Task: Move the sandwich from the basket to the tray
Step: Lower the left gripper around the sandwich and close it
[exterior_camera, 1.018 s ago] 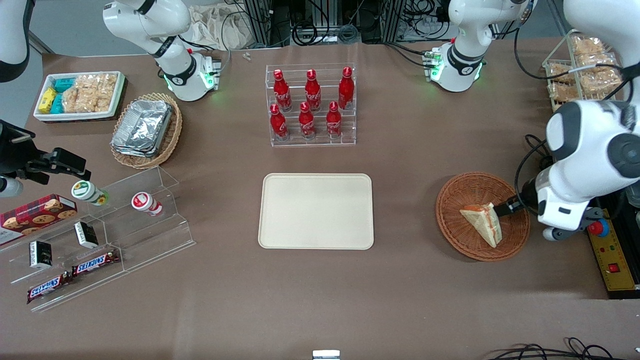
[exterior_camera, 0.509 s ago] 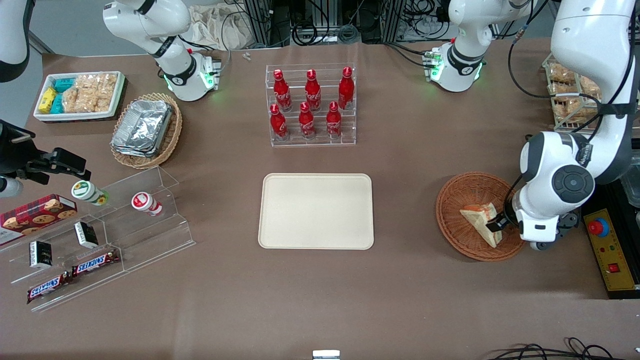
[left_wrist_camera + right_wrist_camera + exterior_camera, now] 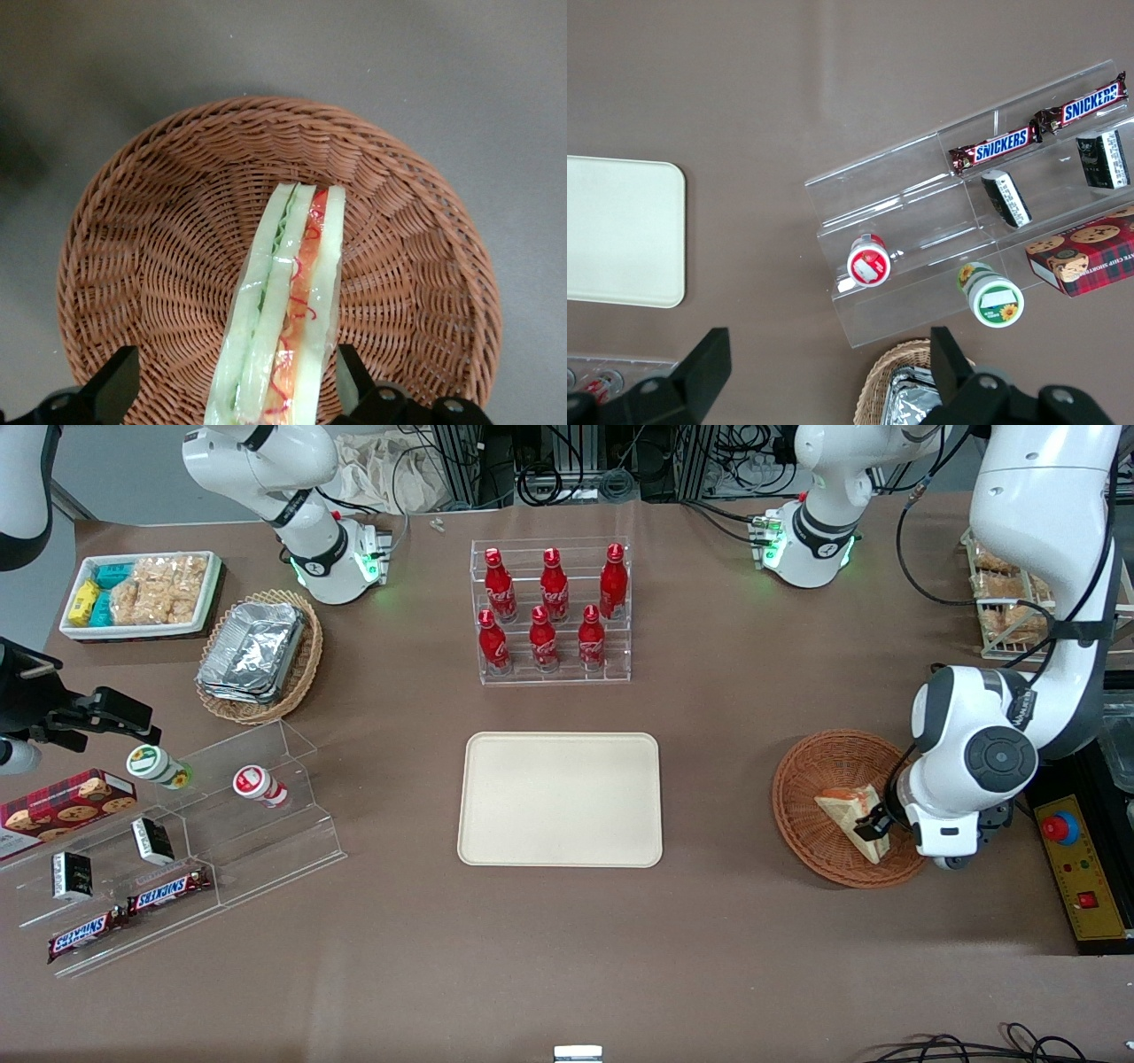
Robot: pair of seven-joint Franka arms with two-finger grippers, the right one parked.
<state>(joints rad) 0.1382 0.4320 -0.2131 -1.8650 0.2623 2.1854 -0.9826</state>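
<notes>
Sandwich (image 3: 283, 301), a soft, light, film-wrapped triangular wedge standing on edge in the stiff, ribbed wicker basket (image 3: 159, 221), probably crushes easily and wants a gentle squeeze across its flat bread faces, where the open pincer (image 3: 237, 390) straddles it without yet closing, the smooth tray (image 3: 560, 798) well apart.

The sandwich (image 3: 282, 310) runs off the wrist picture's edge, perhaps between the hand's (image 3: 235, 390) fingers.
</notes>
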